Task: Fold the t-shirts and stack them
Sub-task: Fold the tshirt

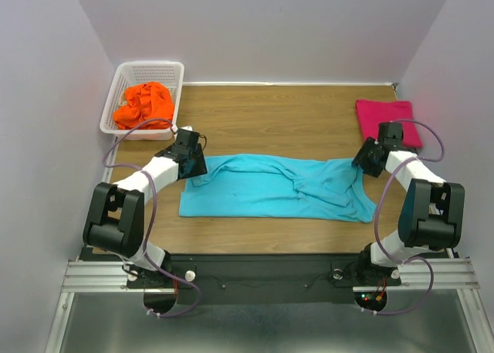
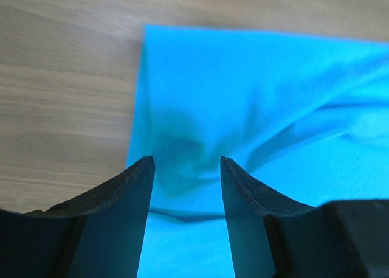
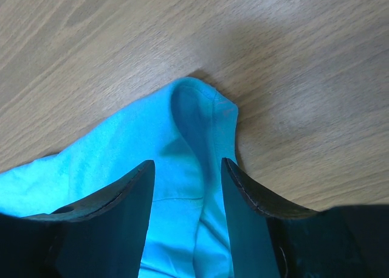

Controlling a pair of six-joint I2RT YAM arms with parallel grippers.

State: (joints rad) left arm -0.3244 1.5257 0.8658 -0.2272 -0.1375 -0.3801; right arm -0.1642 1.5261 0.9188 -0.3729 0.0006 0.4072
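Much bare table around turquoise t-shirt edges

Top cam: high at near edge, looks down on whole worktop. Wrist cams: close-up, down past left pincer, right pincer; all share turquoise tee.

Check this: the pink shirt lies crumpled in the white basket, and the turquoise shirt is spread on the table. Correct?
No: the top external view shows the orange shirt crumpled in the white basket. The turquoise shirt is spread on the table.
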